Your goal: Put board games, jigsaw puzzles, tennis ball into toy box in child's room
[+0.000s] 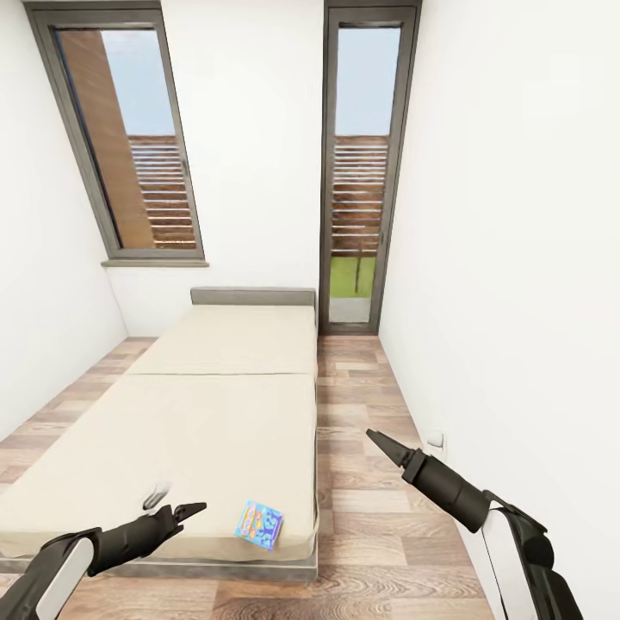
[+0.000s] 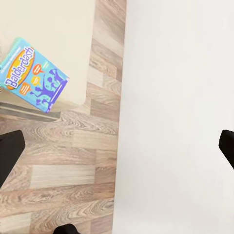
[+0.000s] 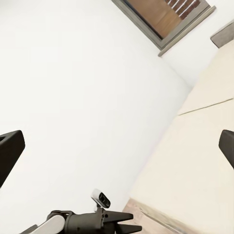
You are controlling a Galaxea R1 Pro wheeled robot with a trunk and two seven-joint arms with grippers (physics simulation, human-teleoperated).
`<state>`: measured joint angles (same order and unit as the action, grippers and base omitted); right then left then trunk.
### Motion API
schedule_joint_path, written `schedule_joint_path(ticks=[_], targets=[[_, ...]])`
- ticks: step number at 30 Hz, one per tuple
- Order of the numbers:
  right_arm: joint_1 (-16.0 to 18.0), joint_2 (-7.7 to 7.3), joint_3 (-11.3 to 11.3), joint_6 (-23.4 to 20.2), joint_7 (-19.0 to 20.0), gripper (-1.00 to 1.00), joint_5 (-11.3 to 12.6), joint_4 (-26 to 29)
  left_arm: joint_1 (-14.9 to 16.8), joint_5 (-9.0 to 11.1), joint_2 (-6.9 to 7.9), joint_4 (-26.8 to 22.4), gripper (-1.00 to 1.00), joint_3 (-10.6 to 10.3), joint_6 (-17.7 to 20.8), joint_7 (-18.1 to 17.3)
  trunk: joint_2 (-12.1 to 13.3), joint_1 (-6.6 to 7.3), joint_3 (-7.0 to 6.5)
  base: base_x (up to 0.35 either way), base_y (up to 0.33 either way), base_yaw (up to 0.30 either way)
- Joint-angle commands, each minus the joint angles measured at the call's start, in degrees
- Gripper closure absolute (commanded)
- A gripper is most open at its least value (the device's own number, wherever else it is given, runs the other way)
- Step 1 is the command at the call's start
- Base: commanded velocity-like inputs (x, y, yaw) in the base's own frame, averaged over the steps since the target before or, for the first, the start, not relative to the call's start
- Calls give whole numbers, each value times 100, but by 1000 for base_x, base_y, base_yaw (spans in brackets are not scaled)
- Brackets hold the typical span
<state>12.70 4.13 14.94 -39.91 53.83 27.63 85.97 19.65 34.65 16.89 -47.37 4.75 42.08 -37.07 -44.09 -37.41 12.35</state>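
Room: narrow bedroom, white walls, wood-plank floor (image 1: 362,482). Two tall dark-framed windows (image 1: 120,138) on the far wall; the right one (image 1: 362,172) reaches the floor, with slatted fencing and grass beyond.

Bed (image 1: 215,405): low, beige two-part mattress with a seam across the middle, low grey headboard (image 1: 252,297) at the far end. Near end partly cut off by the left arm.

Board game (image 1: 259,524): one small flat blue box, lying flat on the mattress close to the bed's near right corner. In the left wrist view (image 2: 33,75) the lettering reads "Balderdash", with purple figures on the lid; one corner is cut off by the frame edge.

Left gripper (image 1: 191,511): dark, held low over the near end of the bed, tips pointing toward the blue box. Box lies just beside the tips, apart from them, not between them. Jaws apart: the left wrist view shows the two fingers (image 2: 9,151) at opposite edges of the frame, with bare floor and wall between.

Right gripper (image 1: 379,440): raised over the floor beside the bed, near the right wall, well apart from the box. In the head view the tips look like one point; in the right wrist view the fingers (image 3: 9,153) stand widely spread. Jaws apart, holding nothing.

Small white camera mounted on the right gripper's wrist.
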Motion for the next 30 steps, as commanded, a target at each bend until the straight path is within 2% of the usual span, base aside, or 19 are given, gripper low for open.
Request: schedule_joint_path(ticks=[1, 10, 17, 22, 30], targets=[[5, 4, 10, -38, 13, -100, 22, 0, 4, 13, 3, 0, -100, 8, 33, -10, -49, -24, 27, 0, 0, 0], [7, 7, 7, -16, 29, -100, 44, -63, 9, 14, 19, 0, -100, 16, 43, -60, -409, -221, 189, 0, 0, 0], [10, 104, -81, 126, -86, -100, -15, -484, 12, 16, 44, -5, -100, 17, 53, -111, -690, -375, 314, 0, 0, 0], [13, 106, -175, 349, -174, -100, 30, -780, 13, 10, 48, -8, -100, 17, 54, -108, -891, -485, 404, 0, 0, 0], [12, 114, -211, 448, -183, -100, 40, -826, 13, 15, 50, -9, -100, 17, 55, -131, -1212, -661, 548, 0, 0, 0]])
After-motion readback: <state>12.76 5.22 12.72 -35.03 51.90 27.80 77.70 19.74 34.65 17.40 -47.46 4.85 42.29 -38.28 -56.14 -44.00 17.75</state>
